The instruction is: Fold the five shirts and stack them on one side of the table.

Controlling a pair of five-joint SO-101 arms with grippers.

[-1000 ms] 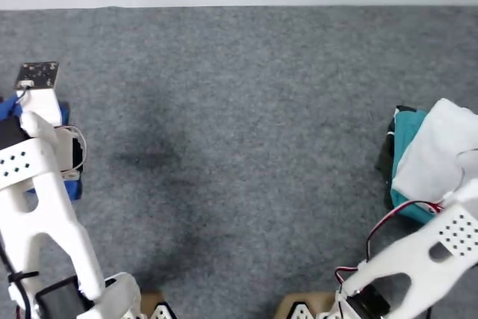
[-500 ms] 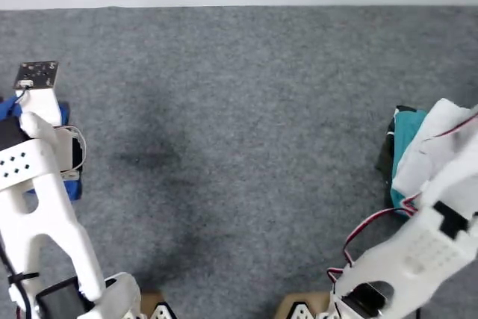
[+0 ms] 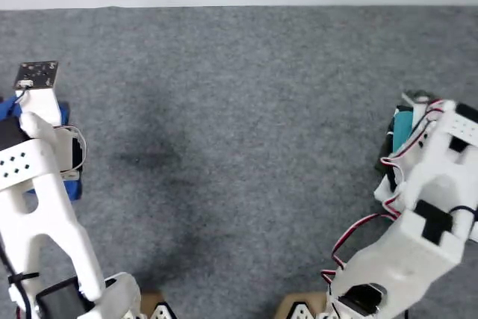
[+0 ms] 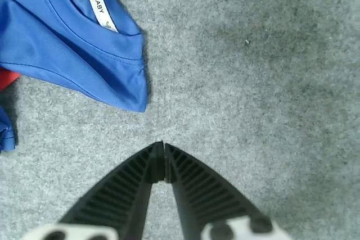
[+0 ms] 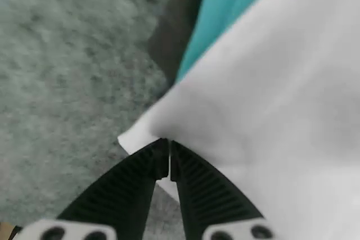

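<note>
At the table's left edge a blue shirt (image 4: 67, 43) lies on the grey felt (image 3: 239, 110), and the left gripper (image 4: 163, 164) hangs just beside its hem, jaws pressed together with nothing between them. At the right edge a white shirt (image 5: 281, 111) tops a teal shirt (image 5: 230, 9) and a dark shirt (image 5: 180, 21); the right gripper (image 5: 169, 158) sits at the white shirt's corner, jaws closed, and it is unclear whether cloth is pinched

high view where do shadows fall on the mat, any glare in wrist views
High view: soft shadows darken the mat left of centre. Left wrist view: thin shadow along the blue shirt, no glare. Right wrist view: white shirt bright, no glare.
</note>
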